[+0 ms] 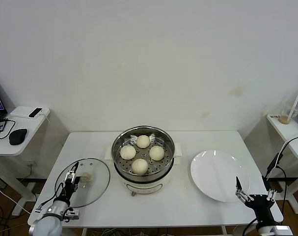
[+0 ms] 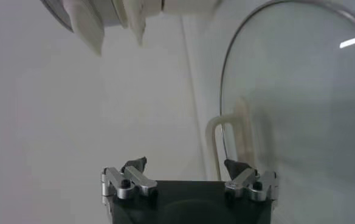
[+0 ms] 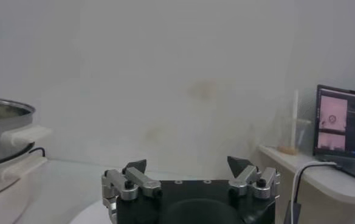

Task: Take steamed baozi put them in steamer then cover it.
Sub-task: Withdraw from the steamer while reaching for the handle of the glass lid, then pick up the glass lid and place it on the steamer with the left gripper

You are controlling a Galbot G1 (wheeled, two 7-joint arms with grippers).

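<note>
The steamer (image 1: 144, 183) stands uncovered at the table's middle, with several cream-white baozi (image 1: 140, 166) on its perforated tray. The cover (image 1: 92, 189), a clear glass lid with a cream handle (image 1: 86, 177), lies flat to the steamer's left. My left gripper (image 1: 71, 174) hovers open over the lid just left of its handle, nothing between its fingers. In the left wrist view this gripper (image 2: 185, 164) faces the lid (image 2: 299, 109) and its handle (image 2: 217, 143). My right gripper (image 1: 252, 189) is open and empty by the plate's near right edge. The right wrist view shows it (image 3: 188, 164) with the steamer (image 3: 1, 122) far off.
An empty white plate (image 1: 218, 174) lies right of the steamer. A side table (image 1: 21, 128) with a mouse and devices stands at the left. Another on the right carries a cup (image 1: 291, 113) with a straw and a screen (image 3: 344, 122).
</note>
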